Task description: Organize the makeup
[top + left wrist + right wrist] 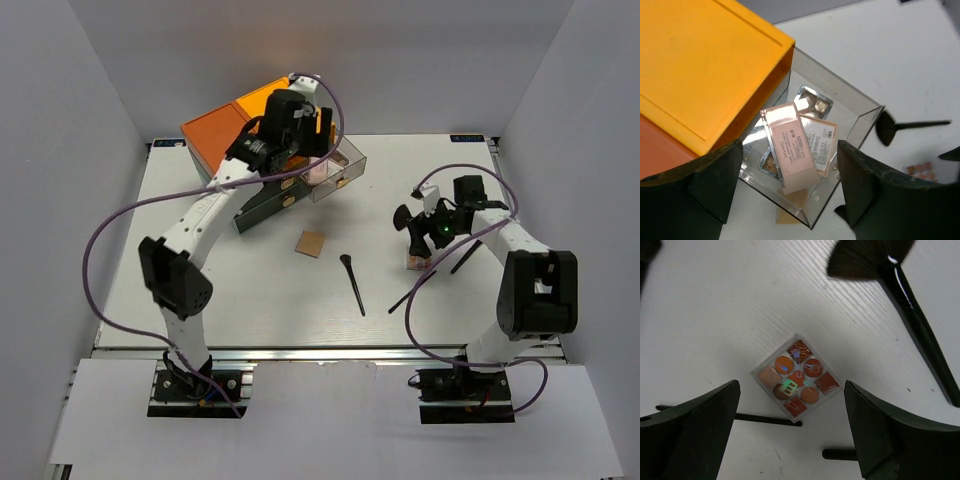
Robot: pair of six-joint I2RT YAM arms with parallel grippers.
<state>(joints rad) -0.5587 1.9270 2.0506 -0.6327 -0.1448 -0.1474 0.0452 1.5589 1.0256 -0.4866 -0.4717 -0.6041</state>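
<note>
My left gripper (pixel 790 192) (pixel 322 140) hangs open over the clear drawer (pixel 860 112). In the drawer lie a pink palette (pixel 792 150), a labelled palette (pixel 821 137) and a silver-edged one (pixel 812 102); nothing is between the fingers. My right gripper (pixel 792 427) (pixel 422 238) is open above a small square palette (pixel 797 378) (pixel 417 262) of brown and orange shades, flat on the table. A black fan brush (pixel 865 260) (pixel 405 215) lies just beyond it. On the table also lie a tan compact (pixel 311 243) and a thin brush (pixel 351 283).
The orange-topped box (pixel 235 125) (pixel 700 65) stands at the back left with the drawer pulled out toward the right. Two more thin black brush handles (pixel 412 290) (pixel 465 258) lie near the right arm. Purple cables loop over both arms.
</note>
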